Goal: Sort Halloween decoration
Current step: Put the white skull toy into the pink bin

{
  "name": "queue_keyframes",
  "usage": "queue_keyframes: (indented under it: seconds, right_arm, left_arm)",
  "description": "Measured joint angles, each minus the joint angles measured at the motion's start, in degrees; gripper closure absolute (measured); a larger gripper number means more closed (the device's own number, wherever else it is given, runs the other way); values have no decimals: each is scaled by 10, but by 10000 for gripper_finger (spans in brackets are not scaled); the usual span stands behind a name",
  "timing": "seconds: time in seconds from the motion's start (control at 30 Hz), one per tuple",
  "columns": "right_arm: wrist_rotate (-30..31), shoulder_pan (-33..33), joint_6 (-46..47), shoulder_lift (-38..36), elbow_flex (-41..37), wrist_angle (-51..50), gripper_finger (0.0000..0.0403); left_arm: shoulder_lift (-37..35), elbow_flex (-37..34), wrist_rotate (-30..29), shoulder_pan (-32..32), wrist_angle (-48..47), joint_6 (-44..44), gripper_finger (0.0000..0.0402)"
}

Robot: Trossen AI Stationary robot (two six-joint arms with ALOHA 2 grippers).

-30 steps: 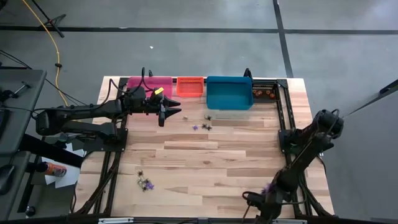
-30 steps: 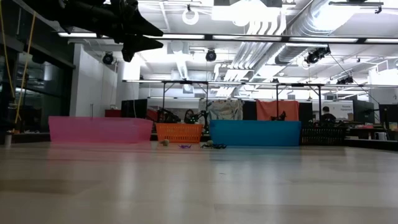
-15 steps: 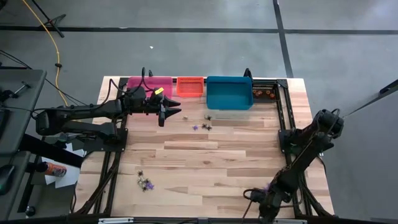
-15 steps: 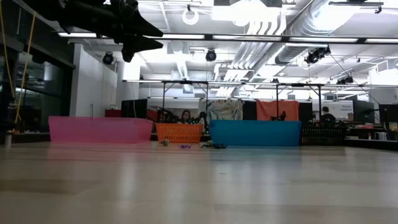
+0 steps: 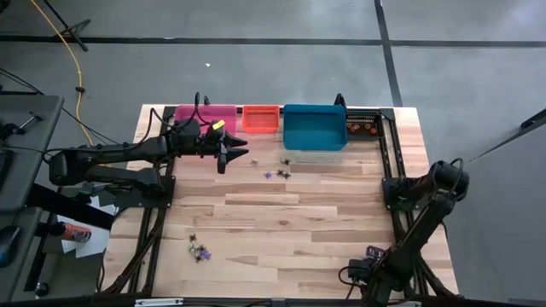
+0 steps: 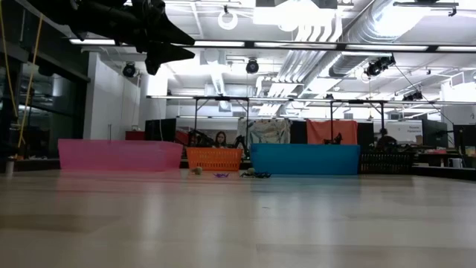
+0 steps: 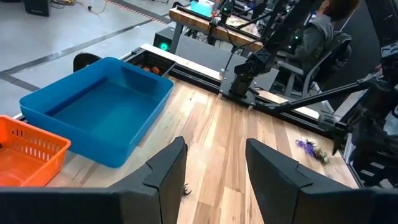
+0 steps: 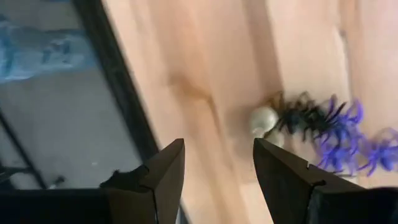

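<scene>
At the table's near right corner the right gripper hangs low with its jaws spread and empty, just beside a small heap of trinkets: a pale one touching black spider shapes, with purple ones tangled alongside. This looks like the approach to a pick, so the next move calls for swinging the fingers over a single trinket and pinching it without dragging the tangle along. The left gripper waits in the air with its jaws likewise spread and empty, in front of the pink bin. Taking the blue bin as mark: the orange bin sits just to its left, the pink one beyond that, a black bin to its right. A few trinkets lie just in front of it, and another cluster lies well away toward the near left. The table is pale wood planks. Behind it spreads a big workshop with ceiling ducts, benches and a seated person
</scene>
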Motion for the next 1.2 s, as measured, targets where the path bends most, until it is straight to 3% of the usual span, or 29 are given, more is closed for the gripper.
queue_keyframes:
  seconds: [0.27,0.97,1.2]
  right_arm:
    - [34,-11,4,9,0,-9,217]
    - [24,-10,10,35,-1,-21,218]
    - [28,-10,-2,35,-1,-34,261]
  left_arm:
    - [0,0,0,0,0,0,248]
    - [0,0,0,0,0,0,248]
    - [0,0,0,0,0,0,248]
